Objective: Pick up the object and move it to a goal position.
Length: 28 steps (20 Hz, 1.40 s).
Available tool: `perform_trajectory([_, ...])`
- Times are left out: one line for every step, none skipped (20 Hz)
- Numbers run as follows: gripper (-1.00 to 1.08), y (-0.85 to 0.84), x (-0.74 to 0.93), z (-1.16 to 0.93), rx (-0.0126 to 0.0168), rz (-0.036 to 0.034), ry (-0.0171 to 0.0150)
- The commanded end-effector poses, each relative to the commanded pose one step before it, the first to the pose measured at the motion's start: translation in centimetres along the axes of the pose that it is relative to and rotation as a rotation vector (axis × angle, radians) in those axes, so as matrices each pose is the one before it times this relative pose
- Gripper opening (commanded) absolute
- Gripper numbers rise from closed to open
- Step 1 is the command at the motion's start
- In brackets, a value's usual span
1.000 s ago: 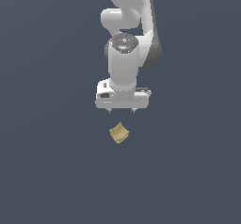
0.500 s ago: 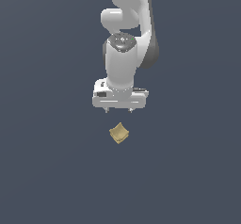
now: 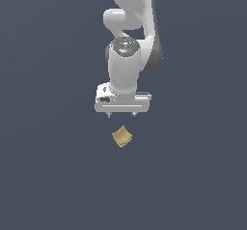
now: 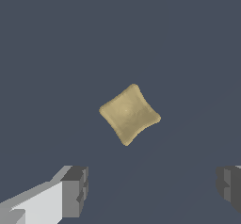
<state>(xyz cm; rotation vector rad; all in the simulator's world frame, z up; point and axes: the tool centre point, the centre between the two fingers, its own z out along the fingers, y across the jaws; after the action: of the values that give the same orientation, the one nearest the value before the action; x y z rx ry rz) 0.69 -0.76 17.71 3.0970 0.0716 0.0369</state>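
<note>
The object (image 3: 122, 136) is a small tan-yellow block with a dished top, lying on the dark grey floor. My white gripper (image 3: 121, 114) hangs just above and behind it, pointing down, with only two short fingertips showing under the wide hand. In the wrist view the object (image 4: 129, 114) appears as a diamond shape with pinched corners. It lies ahead of the line between my two grey fingers (image 4: 75, 191), not between them. The fingers stand far apart, so the gripper (image 4: 153, 188) is open and holds nothing.
The plain dark grey floor (image 3: 48, 176) surrounds the block on all sides. The white arm (image 3: 132, 21) rises behind the gripper toward the top of the exterior view.
The gripper has shifted slightly toward the exterior view's left and a little lower, nearer the object. The object has not moved.
</note>
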Motion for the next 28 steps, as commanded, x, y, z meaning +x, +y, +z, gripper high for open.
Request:
perform_trajectory([1.0, -0.008, 0.161, 0.398, 0.00078, -0.02925, -0.00158])
perform_trajectory([1.0, -0.001, 0.084, 0.193, 0.00042, -0.01473, -0.00061])
perform_trajectory([1.0, 0.0, 0.091, 0.21, 0.0005, -0.01595, -0.00065])
perform_trajectory([1.0, 0.001, 0.097, 0.228, 0.00062, -0.01727, -0.00069])
perform_trajectory([1.0, 0.002, 0.104, 0.246, 0.00073, -0.01858, -0.00072])
perform_trajectory([1.0, 0.004, 0.11, 0.264, 0.00085, -0.01987, -0.00074])
perform_trajectory([1.0, 0.006, 0.116, 0.283, 0.00098, -0.02123, -0.00075])
perform_trajectory([1.0, 0.009, 0.122, 0.302, 0.00113, -0.02254, -0.00076])
perform_trajectory([1.0, 0.012, 0.128, 0.322, 0.0013, -0.02387, -0.00075])
perform_trajectory([1.0, 0.015, 0.133, 0.341, 0.00147, -0.02521, -0.00072])
perform_trajectory([1.0, 0.019, 0.137, 0.359, 0.00166, -0.02641, -0.00068])
perform_trajectory([1.0, 0.022, 0.136, 0.363, 0.00178, -0.0266, -0.00059])
perform_trajectory([1.0, 0.025, 0.133, 0.365, 0.00189, -0.02655, -0.0005])
perform_trajectory([1.0, 0.028, 0.13, 0.366, 0.00199, -0.02651, -0.0004])
perform_trajectory([1.0, 0.031, 0.127, 0.367, 0.00208, -0.02646, -0.00029])
perform_trajectory([1.0, 0.034, 0.124, 0.367, 0.00218, -0.02641, -0.00018])
perform_trajectory([1.0, 0.036, 0.12, 0.366, 0.00225, -0.02619, -0.00006])
perform_trajectory([1.0, 0.037, 0.112, 0.35, 0.00222, -0.02496, 0.00005])
perform_trajectory([1.0, 0.037, 0.103, 0.332, 0.00216, -0.02357, 0.00015])
perform_trajectory([1.0, 0.036, 0.095, 0.313, 0.00209, -0.02219, 0.00024])
perform_trajectory([1.0, 0.037, 0.087, 0.294, 0.002, -0.02079, 0.00031])
perform_trajectory([1.0, 0.035, 0.08, 0.276, 0.00191, -0.01943, 0.00036])
perform_trajectory([1.0, 0.034, 0.072, 0.257, 0.0018, -0.01806, 0.00041])
perform_trajectory([1.0, 0.032, 0.065, 0.238, 0.00169, -0.0167, 0.00044])
perform_trajectory([1.0, 0.03, 0.059, 0.219, 0.00157, -0.01535, 0.00045])
perform_trajectory([1.0, 0.029, 0.052, 0.2, 0.00144, -0.01398, 0.00046])
perform_trajectory([1.0, 0.027, 0.047, 0.181, 0.00132, -0.01264, 0.00045])
perform_trajectory([1.0, 0.023, 0.042, 0.162, 0.00119, -0.01132, 0.00043])
